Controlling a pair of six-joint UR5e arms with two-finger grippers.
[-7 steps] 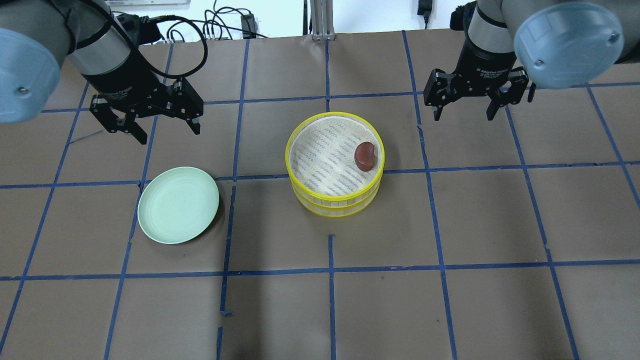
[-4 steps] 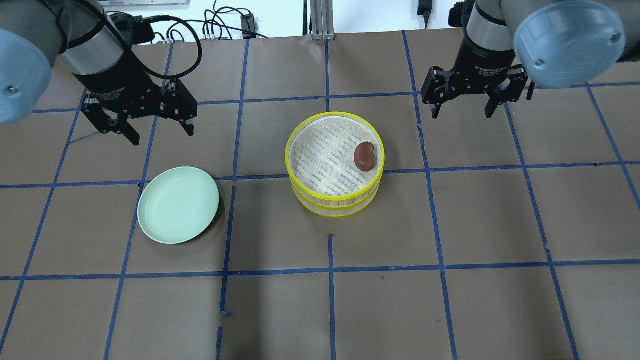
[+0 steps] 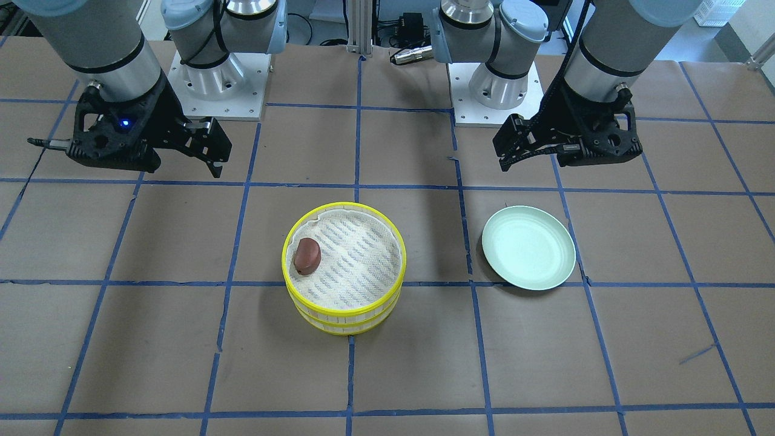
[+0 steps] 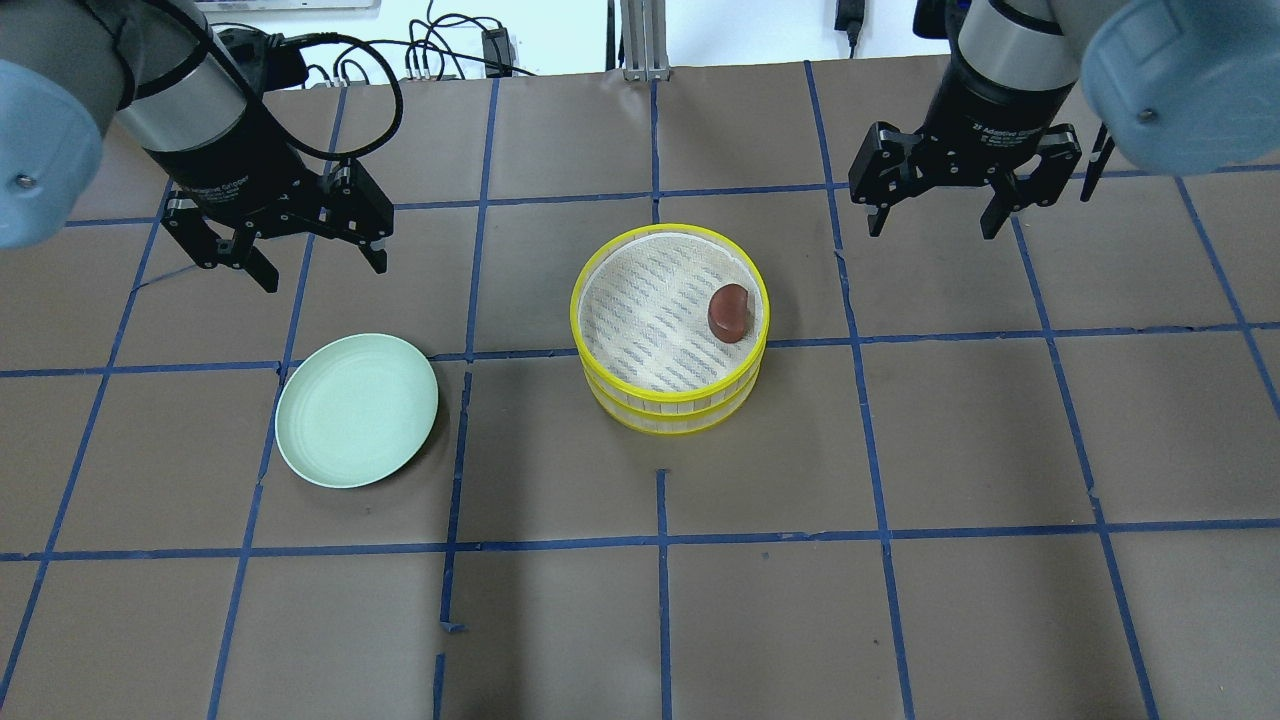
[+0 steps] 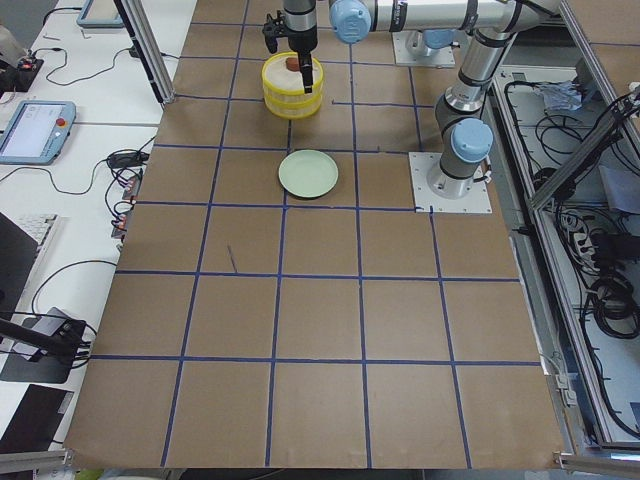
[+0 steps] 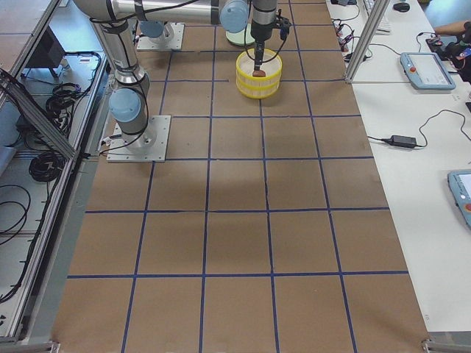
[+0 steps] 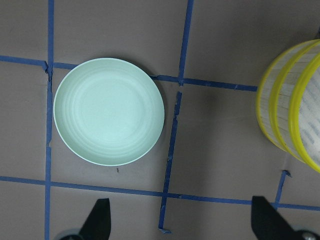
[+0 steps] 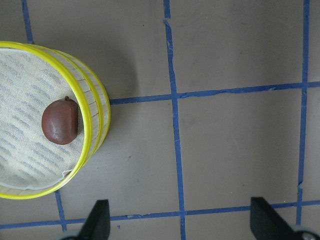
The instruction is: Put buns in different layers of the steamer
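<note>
Since the earlier frames, the right gripper (image 4: pixel 932 232) has slid a little to its own right, and its arm's blue elbow cap has swung farther out. The left gripper (image 4: pixel 322 272) has edged slightly away from the steamer (image 4: pixel 668 405). Nothing on the table (image 4: pixel 900 600) has shifted.

Both grippers hover above the paper with jaws spread wide and nothing between them. In each wrist view the dark fingertips (image 8: pixel 97 222) stand well apart.

The steamer stands between the two grippers, to the right gripper's left and the left gripper's right, touching neither. Its two yellow-rimmed layers are stacked one on the other. The dark reddish-brown bun (image 4: pixel 730 312) lies on the white liner of the top layer (image 4: pixel 640 310), close to the rim on the side toward the right gripper. In the right wrist view it sits ahead and to the left of the fingertips. The inside of the lower layer (image 4: pixel 620 402) is hidden by the upper one.

Ahead of the left gripper lies the pale green plate (image 4: pixel 356 410), well apart from the steamer.
</note>
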